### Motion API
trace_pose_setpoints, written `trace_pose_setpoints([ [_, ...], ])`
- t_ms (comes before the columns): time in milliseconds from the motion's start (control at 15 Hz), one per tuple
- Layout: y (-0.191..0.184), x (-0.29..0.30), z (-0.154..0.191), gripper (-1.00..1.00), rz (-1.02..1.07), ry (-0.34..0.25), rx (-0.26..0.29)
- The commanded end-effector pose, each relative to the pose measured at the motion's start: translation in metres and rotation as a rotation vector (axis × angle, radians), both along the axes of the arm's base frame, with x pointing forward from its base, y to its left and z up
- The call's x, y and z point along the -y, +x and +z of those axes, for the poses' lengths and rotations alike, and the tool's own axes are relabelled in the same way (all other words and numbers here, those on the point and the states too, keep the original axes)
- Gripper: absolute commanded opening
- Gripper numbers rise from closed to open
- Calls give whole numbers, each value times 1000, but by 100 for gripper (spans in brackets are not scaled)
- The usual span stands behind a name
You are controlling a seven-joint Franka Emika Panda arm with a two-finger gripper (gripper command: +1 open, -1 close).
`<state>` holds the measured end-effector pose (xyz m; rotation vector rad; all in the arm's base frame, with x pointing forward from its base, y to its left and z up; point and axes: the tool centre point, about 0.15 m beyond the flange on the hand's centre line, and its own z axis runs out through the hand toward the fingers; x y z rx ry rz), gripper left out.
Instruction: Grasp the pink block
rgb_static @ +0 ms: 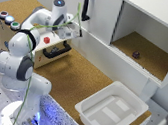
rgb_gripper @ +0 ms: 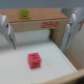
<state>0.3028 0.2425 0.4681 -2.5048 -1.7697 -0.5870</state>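
A single white Franka arm (rgb_static: 20,63) bends over a wooden box (rgb_static: 2,31) at the upper left of the exterior view, its gripper (rgb_static: 69,33) hanging just above the box's open drawer (rgb_static: 53,45). One pink block (rgb_static: 46,40) sits inside that drawer, left of centre in the upper half of the frame, just beside and below the gripper. Three round buttons (rgb_static: 9,19) line the box's top, one reddish, one blue, one green. One dark maroon cube (rgb_static: 135,54) rests alone in the open cabinet compartment (rgb_static: 146,53) at the upper right, well apart from the arm. One white bin (rgb_static: 111,111) stands on the cork-topped desk (rgb_static: 76,79) at the lower right. Two black handles show: one on the drawer front (rgb_static: 55,52), one on the cabinet door (rgb_static: 87,6).

The wrist view brings what the exterior view cannot: the pink block (rgb_gripper: 34,61) seen close, lying on the drawer's pale floor (rgb_gripper: 50,70), low and centred in the frame, with dark markings on its face. The jaws stand released, the two fingers (rgb_gripper: 69,30) spread wide on either side, well clear of the block and not touching it. A single yellow cube (rgb_gripper: 23,14), unseen in the exterior view, sits on the wooden ledge (rgb_gripper: 40,21) at the upper left of the wrist frame. The cabinet, bin and buttons appear only in the exterior view.
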Motion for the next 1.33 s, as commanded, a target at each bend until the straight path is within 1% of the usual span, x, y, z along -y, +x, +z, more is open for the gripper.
trace_pose_setpoints([
  [0,7,-67,-21,100,213,-104,-150],
  [67,11,-72,-29,100,239,-104,-171],
  [133,16,-76,-36,100,257,-101,-169],
  [333,32,-84,-65,100,320,-97,-211],
  [400,36,-87,-75,100,336,-100,-230],
  [467,39,-91,-84,100,352,-112,-238],
  [667,39,-92,-110,100,391,-126,-301],
  [800,43,-88,-120,100,381,-130,-302],
  [933,54,-87,-120,100,351,-125,-278],
  [1000,58,-86,-121,100,337,-134,-273],
  [1133,64,-81,-135,100,320,-150,-309],
  [1267,66,-80,-145,100,322,-164,-317],
])
